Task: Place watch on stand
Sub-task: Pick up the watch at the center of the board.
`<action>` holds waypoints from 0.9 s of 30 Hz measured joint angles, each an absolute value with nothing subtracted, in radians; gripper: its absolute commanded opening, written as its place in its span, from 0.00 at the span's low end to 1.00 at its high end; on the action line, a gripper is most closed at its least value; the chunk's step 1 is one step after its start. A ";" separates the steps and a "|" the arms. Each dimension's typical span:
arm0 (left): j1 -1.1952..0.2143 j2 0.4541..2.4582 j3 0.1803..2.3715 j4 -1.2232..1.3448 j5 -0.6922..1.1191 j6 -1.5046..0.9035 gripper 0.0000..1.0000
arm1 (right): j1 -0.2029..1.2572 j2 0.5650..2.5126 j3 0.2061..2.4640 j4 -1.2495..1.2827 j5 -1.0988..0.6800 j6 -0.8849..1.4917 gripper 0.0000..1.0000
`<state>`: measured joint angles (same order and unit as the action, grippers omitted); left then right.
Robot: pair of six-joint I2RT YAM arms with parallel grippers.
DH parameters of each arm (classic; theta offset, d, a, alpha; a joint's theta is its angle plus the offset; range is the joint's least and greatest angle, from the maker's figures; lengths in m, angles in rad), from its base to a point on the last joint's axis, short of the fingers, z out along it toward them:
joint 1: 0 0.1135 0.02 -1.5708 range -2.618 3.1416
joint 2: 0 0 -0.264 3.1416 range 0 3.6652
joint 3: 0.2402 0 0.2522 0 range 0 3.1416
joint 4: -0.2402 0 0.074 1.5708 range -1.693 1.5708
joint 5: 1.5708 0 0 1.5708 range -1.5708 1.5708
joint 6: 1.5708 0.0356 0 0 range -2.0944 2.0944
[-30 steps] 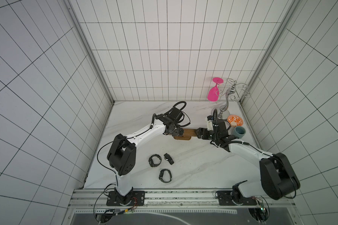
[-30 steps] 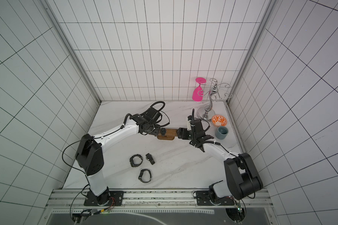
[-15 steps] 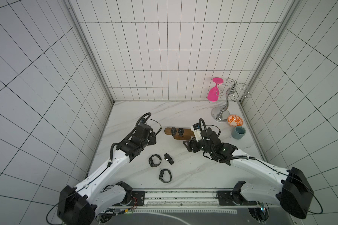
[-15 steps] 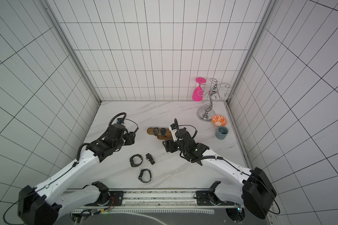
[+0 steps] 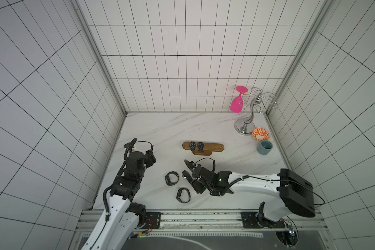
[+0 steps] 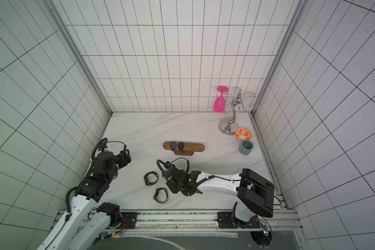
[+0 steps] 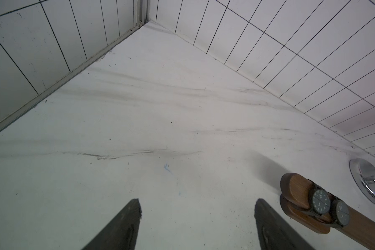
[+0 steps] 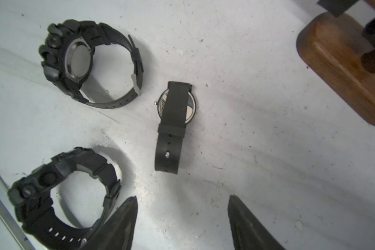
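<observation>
- I see the slim black watch (image 8: 173, 121) lying flat on the white marble counter (image 8: 258, 151), apart from the stand (image 5: 203, 146). It has a round case with a pale metal back, a small crown on one side, and a flat strap with punched holes folded across the case.
- Its long axis follows the strap. The free strap end points toward the right end effector (image 8: 182, 216); the case end points away from it.
- The right end effector has its jaws apart, with only bare counter between them, just short of the strap end.
- One chunky sport watch (image 8: 85, 62) and a second sport watch (image 8: 65, 194) rest on edge near the slim one, with their straps buckled into loops.
- The stand is a brown wooden bar with rounded ends on a short base, at mid counter. In both top views its long axis runs side to side.
- One dark-dial watch (image 5: 192, 145) and its neighbour (image 5: 200, 146) wrap the bar's left part, dials upward.
- The left end effector (image 7: 197, 216) has its jaws apart over bare counter.
</observation>
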<state>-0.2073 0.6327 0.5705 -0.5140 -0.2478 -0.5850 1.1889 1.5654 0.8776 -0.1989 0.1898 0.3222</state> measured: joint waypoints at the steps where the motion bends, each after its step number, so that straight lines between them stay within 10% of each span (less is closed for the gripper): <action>1: -0.206 0.627 0.568 -0.512 -0.251 -0.585 0.82 | 1.195 1.581 0.896 -0.200 0.197 0.318 0.62; 27: -0.201 0.589 0.551 -0.504 -0.284 -0.575 0.84 | 1.232 1.828 1.113 -0.287 0.349 0.234 0.25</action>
